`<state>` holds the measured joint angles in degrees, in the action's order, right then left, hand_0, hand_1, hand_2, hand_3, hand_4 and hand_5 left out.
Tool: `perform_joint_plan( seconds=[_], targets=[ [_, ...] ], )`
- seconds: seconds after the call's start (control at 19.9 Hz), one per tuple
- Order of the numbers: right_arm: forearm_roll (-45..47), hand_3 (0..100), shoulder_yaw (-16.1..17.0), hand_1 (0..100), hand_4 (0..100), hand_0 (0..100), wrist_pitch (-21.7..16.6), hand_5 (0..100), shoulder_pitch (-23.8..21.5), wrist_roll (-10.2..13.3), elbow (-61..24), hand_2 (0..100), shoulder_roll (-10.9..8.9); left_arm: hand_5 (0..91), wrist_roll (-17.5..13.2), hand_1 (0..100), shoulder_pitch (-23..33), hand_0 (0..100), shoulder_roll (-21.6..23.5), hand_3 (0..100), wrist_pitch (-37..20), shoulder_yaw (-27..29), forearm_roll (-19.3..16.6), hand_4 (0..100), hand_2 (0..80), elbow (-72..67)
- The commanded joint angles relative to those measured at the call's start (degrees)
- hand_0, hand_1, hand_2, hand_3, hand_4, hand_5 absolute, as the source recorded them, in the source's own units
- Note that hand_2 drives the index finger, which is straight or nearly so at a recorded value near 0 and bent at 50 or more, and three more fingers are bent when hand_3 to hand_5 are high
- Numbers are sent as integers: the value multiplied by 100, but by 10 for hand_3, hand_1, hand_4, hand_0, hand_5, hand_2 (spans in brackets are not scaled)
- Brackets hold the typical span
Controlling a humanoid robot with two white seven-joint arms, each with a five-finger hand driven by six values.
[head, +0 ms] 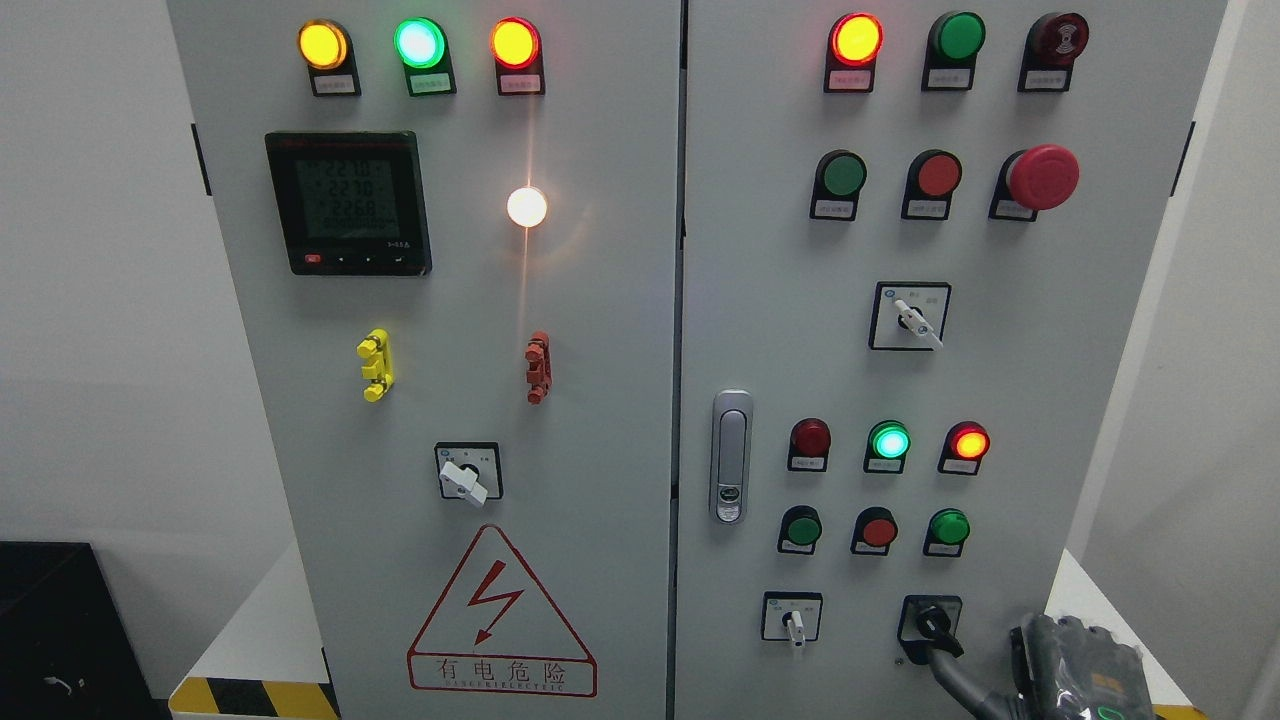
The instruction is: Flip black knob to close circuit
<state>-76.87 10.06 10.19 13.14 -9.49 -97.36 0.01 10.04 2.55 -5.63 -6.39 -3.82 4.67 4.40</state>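
Observation:
The black knob (pixel 933 621) sits in a square plate at the lower right of the grey cabinet's right door (pixel 800 330), its handle pointing down and slightly right. My right hand (pixel 1068 668) comes in from the bottom right corner, just right of the cabinet. One dark finger (pixel 952 668) stretches up and left from it, and its tip touches the knob's underside. No other finger shows on the knob, and the hand grasps nothing. My left arm is out of view.
A white-handled selector switch (pixel 794 625) sits left of the knob, with a row of green and red push buttons (pixel 879 530) above. A silver door latch (pixel 731 456) is at mid-left of the door. A red mushroom stop button (pixel 1041 177) juts out at the upper right.

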Motion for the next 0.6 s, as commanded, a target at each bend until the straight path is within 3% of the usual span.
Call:
perform_joint_plan(
  seconds=[0.0, 0.55],
  targets=[
    [6, 1000, -57, 50, 1000, 0, -8, 1000, -31, 44, -151, 996, 69, 0, -2, 556, 0, 120, 0, 0, -3, -5, -1, 0, 0, 0],
    [14, 1000, -206, 54, 1000, 0, -34, 1000, -92, 44, -160, 997, 122, 0, 7, 556, 0, 120, 0, 0, -3, 4, -1, 0, 0, 0]
  ],
)
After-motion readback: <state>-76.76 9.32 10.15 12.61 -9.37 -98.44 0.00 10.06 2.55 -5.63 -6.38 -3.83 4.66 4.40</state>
